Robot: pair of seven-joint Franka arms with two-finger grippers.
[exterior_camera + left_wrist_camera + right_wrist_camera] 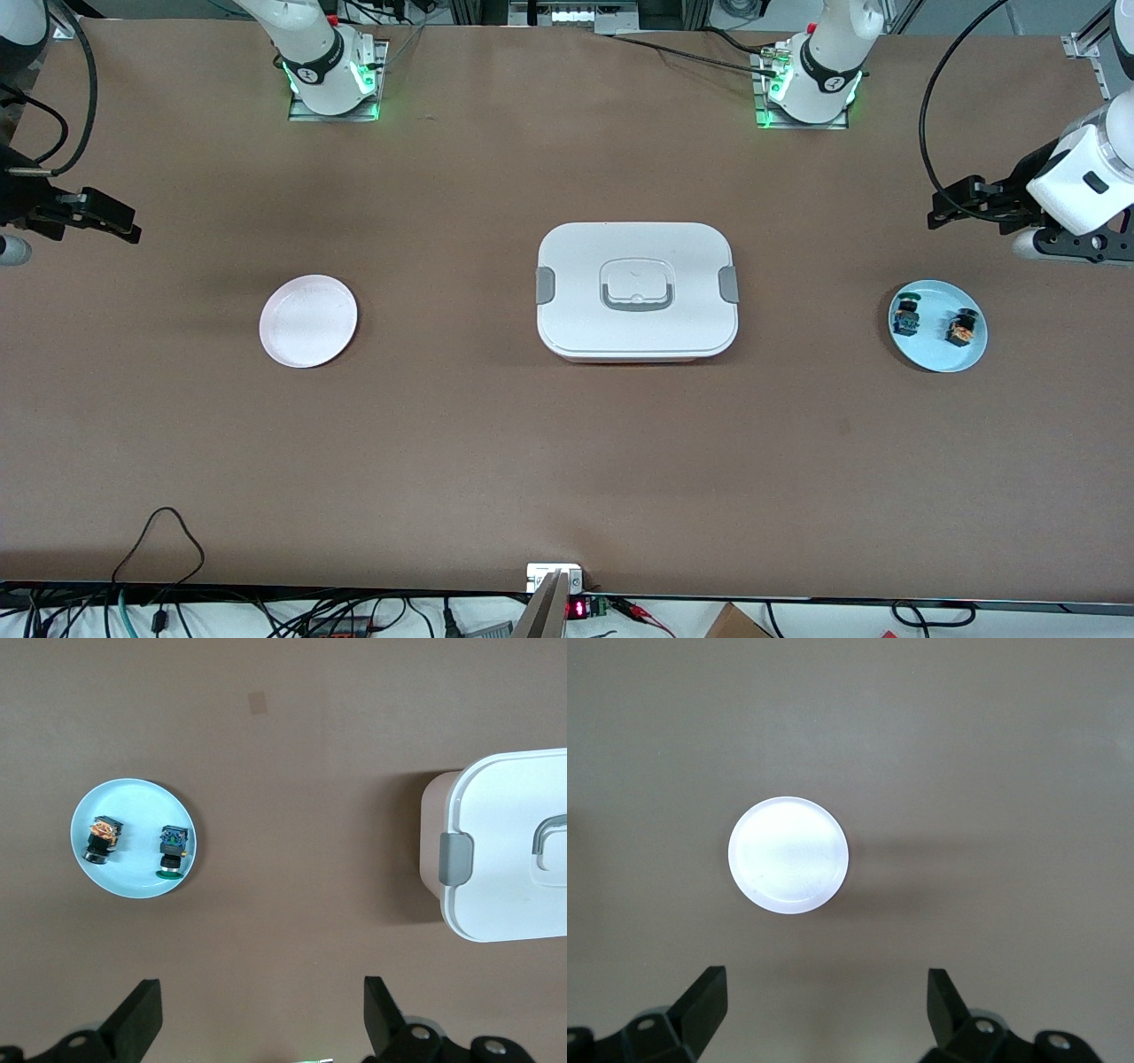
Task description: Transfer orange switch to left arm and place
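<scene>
The orange switch (961, 328) lies on a light blue plate (937, 354) at the left arm's end of the table, beside a green-capped switch (906, 316). The left wrist view shows the orange switch (102, 840) lying on its side on that plate (133, 802). My left gripper (950, 206) hangs open and empty over bare table beside that plate; its fingers (142, 1001) stand wide apart. The white box (635, 292) sits closed at mid-table. My right gripper (120, 221) hangs open over the table's other end, empty.
A pale pink plate (308, 321) lies bare toward the right arm's end, also in the right wrist view as a round plate (788, 855). The box's grey clip (456, 859) faces the blue plate. Cables run along the table's near edge.
</scene>
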